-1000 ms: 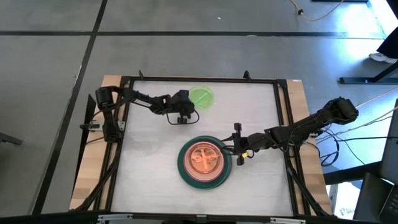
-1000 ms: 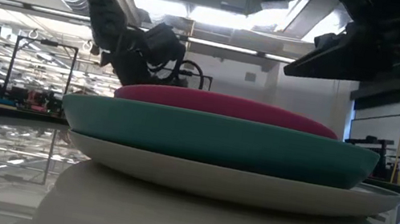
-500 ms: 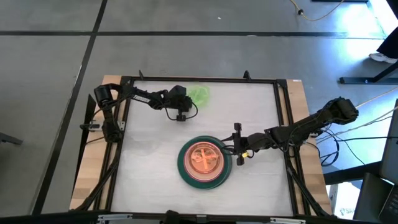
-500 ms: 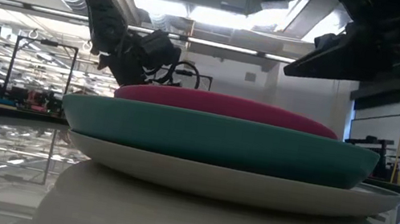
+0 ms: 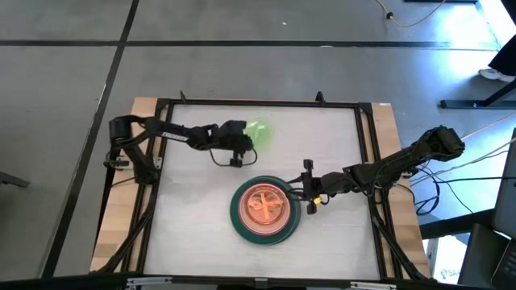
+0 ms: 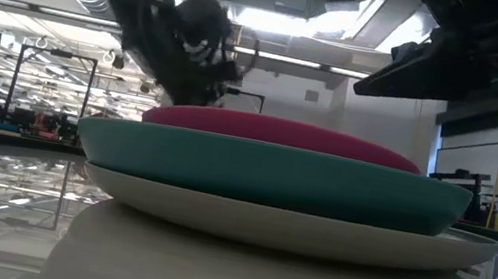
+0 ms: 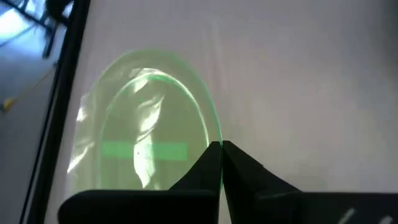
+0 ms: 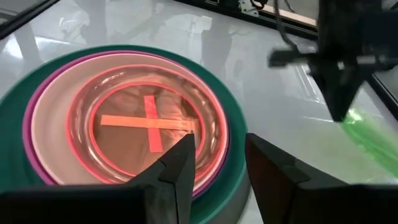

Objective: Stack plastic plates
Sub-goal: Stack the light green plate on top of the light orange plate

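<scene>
A stack of plastic plates point(image 5: 264, 211) stands at the table's middle: grey at the bottom point(image 6: 286, 224), then dark green point(image 8: 239, 134), magenta point(image 6: 281, 132), peach and a clear orange one point(image 8: 146, 127) on top. A small clear green plate point(image 5: 259, 132) is at the far middle, with my left gripper point(image 5: 245, 138) shut on it. My right gripper point(image 8: 221, 146) stands open just right of the stack, well above its rim, touching nothing. My left gripper pinches the green plate's rim point(image 7: 215, 138) between its two shut fingers, on the side toward the table's left. The fingers slant down from the left. The plate point(image 8: 367, 134) sits tilted below the fingertips; whether its far part is on the table, I cannot tell.
A black frame point(image 5: 258, 103) runs around the white tabletop. Bare tabletop lies between the green plate and the stack and along the near left. The right arm point(image 5: 379, 171) reaches in from the right edge.
My left gripper has shut on the green plate's rim and risen a little. The plate, flat on the table a second ago, now stands tilted and has shifted slightly toward the near edge.
</scene>
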You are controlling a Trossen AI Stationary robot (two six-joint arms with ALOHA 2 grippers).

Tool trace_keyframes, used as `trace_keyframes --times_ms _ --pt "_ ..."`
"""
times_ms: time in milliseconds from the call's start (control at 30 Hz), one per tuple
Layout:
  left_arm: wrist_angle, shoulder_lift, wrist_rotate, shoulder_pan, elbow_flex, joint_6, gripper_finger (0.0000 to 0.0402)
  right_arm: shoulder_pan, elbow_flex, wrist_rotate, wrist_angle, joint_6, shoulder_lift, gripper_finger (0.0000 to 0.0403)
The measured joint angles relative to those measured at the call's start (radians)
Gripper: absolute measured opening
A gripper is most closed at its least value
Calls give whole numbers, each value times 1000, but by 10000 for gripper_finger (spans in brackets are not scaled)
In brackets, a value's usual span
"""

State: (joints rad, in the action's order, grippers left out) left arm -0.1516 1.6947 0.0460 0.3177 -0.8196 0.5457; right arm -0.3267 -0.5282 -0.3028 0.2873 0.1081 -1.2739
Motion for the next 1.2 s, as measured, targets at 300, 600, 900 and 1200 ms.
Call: trace_keyframes --times_ms 300,600,900,1200 --pt "80 -164 -10 -212 0 -118 3 -1 0 -1 -59 -9 11 133" --pt "72 -154 -19 -408 0 -190 3 -2 -1 -10 -198 -86 159 133" --pt "-47 -150 -121 -570 0 -275 3 -2 -1 0 -265 -133 220 133" --pt "-46 -92 -95 -649 -2 -301 4 -1 -1 1 -268 -136 220 133"
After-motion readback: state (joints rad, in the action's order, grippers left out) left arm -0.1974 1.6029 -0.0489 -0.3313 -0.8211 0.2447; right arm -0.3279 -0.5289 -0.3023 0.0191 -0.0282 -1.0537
